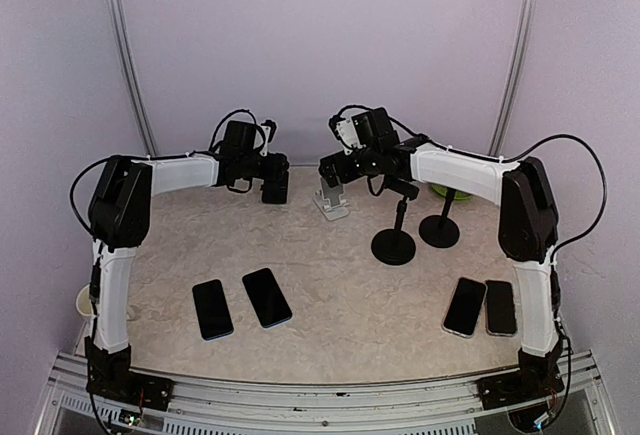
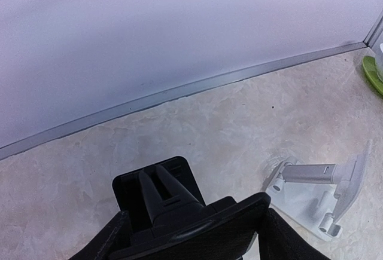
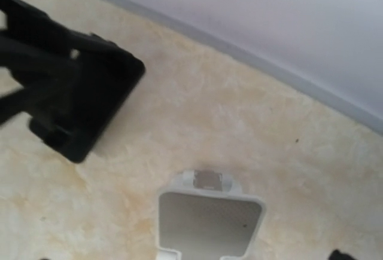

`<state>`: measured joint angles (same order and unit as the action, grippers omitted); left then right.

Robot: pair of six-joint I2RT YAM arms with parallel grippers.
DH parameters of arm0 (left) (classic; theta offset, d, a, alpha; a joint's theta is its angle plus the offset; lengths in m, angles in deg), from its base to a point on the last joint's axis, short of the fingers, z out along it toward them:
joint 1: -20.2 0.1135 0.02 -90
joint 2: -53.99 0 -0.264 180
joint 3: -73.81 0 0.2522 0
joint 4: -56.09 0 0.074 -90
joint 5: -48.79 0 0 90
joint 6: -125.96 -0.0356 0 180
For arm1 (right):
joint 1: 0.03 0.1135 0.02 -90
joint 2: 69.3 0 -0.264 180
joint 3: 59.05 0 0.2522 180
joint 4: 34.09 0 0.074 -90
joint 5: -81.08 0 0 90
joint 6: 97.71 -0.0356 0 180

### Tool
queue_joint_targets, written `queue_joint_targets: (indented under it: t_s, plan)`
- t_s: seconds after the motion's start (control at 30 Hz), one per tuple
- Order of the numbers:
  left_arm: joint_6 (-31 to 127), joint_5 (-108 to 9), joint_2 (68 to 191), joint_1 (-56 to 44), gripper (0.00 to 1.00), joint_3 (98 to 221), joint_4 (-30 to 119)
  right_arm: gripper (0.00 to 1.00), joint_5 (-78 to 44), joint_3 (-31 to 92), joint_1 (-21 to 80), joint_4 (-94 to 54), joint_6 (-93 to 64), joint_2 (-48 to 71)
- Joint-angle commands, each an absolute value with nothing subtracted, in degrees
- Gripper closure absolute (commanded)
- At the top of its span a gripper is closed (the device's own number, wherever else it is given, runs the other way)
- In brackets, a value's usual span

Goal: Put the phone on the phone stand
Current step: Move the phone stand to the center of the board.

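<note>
Seemingly a stand-readying step: left claw (image 1: 274, 179) clasps the black stand (image 2: 157, 191) just left of the white stand (image 1: 331, 202), right claw (image 1: 332, 170) gapes above it, and the phones (image 1: 266, 297) lie well nearward of it, so one needs fetching next.

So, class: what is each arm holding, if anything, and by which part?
The left gripper seems to clamp the black stand by its two side edges; the right gripper holds nothing.
</note>
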<state>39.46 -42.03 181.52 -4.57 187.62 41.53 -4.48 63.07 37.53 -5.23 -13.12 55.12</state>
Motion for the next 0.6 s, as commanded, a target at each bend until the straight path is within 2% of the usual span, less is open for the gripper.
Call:
queue_joint_targets:
  t_s: [0.0,0.37,0.47,0.5,0.53,0.57]
  plan:
    - [37.89,-44.01,184.64,-4.47,0.41,191.09,43.28,0.00,-4.27,60.94,38.19,-8.16,-13.95,50.96]
    - [40.16,-44.57,188.35,-4.09,0.33,193.59,42.42,0.00,-2.84,60.75,38.73,-7.86,-14.00,50.60]
    - [40.69,-44.86,188.22,-3.74,0.25,193.49,42.57,0.00,-2.73,61.06,38.73,-7.58,-14.03,50.84]
    - [40.63,-44.92,188.15,-3.58,0.19,193.55,42.67,0.00,-2.85,61.04,38.80,-7.52,-14.11,50.85]
    - [40.52,-44.94,188.01,-3.41,0.04,193.55,42.64,0.00,-2.92,61.05,38.81,-7.46,-14.13,50.85]
    - [40.47,-44.99,187.80,-3.24,0.02,193.57,42.51,0.00,-2.87,61.05,38.82,-7.44,-14.13,50.85]
